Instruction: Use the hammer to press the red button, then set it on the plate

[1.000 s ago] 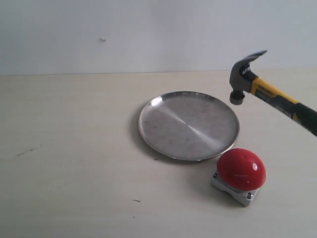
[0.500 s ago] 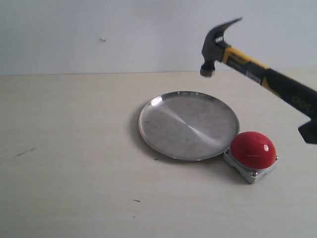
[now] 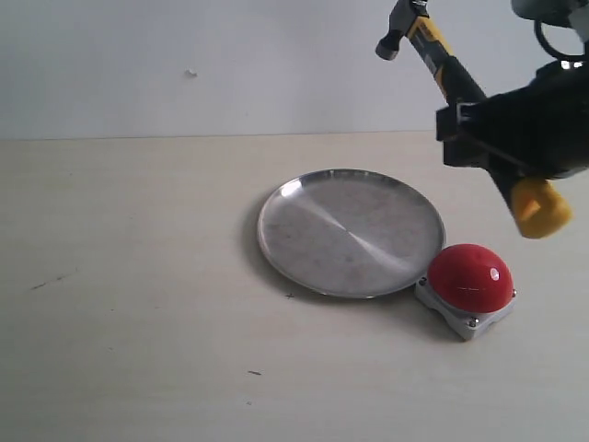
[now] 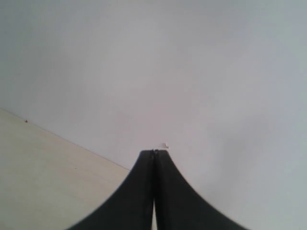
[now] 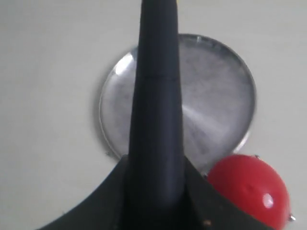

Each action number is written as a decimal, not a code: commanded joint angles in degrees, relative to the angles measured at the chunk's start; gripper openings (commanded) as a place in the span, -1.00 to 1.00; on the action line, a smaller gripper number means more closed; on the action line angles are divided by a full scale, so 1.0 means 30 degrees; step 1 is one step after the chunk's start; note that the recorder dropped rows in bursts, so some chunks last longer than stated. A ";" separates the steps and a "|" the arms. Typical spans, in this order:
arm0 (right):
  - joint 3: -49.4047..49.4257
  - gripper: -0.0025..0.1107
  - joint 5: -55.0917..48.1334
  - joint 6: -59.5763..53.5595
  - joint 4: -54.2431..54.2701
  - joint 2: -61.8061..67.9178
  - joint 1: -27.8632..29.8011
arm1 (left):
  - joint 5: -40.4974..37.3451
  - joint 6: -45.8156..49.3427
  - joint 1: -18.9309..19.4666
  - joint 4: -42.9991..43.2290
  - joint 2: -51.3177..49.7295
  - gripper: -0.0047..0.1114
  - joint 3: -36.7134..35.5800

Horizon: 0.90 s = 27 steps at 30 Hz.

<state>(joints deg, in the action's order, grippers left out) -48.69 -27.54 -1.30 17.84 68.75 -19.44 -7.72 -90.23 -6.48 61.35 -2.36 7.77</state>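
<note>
- While the pale surface (image 3: 138, 276) takes up most of the exterior view below a plain white wall (image 3: 184, 55), it carries two of the task's things, the plate and the red button.
- The plate (image 3: 350, 232), round and shiny silver, lies flat on the surface, a little toward 3 o'clock from the surface's middle.
- The right gripper (image 3: 474, 138), black and bulky, hangs in the air at about 2 o'clock from the plate. It is clamped around the black handle of the hammer, and the right wrist view shows that handle squeezed between its fingers.
- The left gripper (image 4: 153, 158) shows only in its own wrist view. Its jaws are pressed flat together with nothing between them, and it is aimed at the white wall and an edge of the surface.
- The hammer (image 3: 442, 60) is held clear of the surface and tilted. Its dark head points up toward 11 o'clock at the top edge of the view. Its yellow end points down toward 5 o'clock, above the button and apart from it.
- The red button (image 3: 469, 276), a glossy dome on a small grey base, sits at 4 o'clock from the plate. Its base is right against the plate's rim, but I cannot tell whether they touch.
</note>
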 commanded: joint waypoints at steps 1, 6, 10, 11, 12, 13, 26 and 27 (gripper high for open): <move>-0.0276 -0.96 0.5290 -0.1898 0.4735 0.2288 0.0042 | 0.0018 0.0096 0.0018 -0.0074 0.0110 -0.92 -0.0052; -0.0366 -0.96 0.6371 -0.4458 0.9314 0.4872 0.0042 | 0.0018 0.0096 0.0018 -0.0074 0.0110 -0.92 -0.0052; -0.0366 -0.96 0.6949 -0.5815 1.0808 0.6718 0.0042 | 0.0018 0.0096 0.0018 -0.0074 0.0110 -0.92 -0.0052; -0.0494 -0.96 0.6980 -0.6068 1.0942 0.7137 0.0042 | 0.0018 0.0096 0.0018 -0.0074 0.0110 -0.92 -0.0052; -0.0632 -0.96 0.6980 -0.6222 1.0942 0.7534 0.0042 | 0.0018 0.0096 0.0018 -0.0074 0.0110 -0.92 -0.0052; -0.0793 -0.96 0.6821 -0.6238 1.0942 0.7837 0.0042 | 0.0018 0.0096 0.0018 -0.0074 0.0110 -0.92 -0.0052; -0.2376 -0.96 0.8218 -1.6990 2.1556 0.9873 0.0042 | 0.0018 0.0096 0.0018 -0.0074 0.0110 -0.92 -0.0052; -0.2376 -0.96 0.8738 -1.7598 2.2410 0.9873 0.0042 | 0.0018 0.0096 0.0018 -0.0074 0.0110 -0.92 -0.0052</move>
<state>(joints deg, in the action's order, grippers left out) -54.66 -8.20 -45.79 76.36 99.31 -19.44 -7.72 -90.23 -6.39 61.35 -2.36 7.77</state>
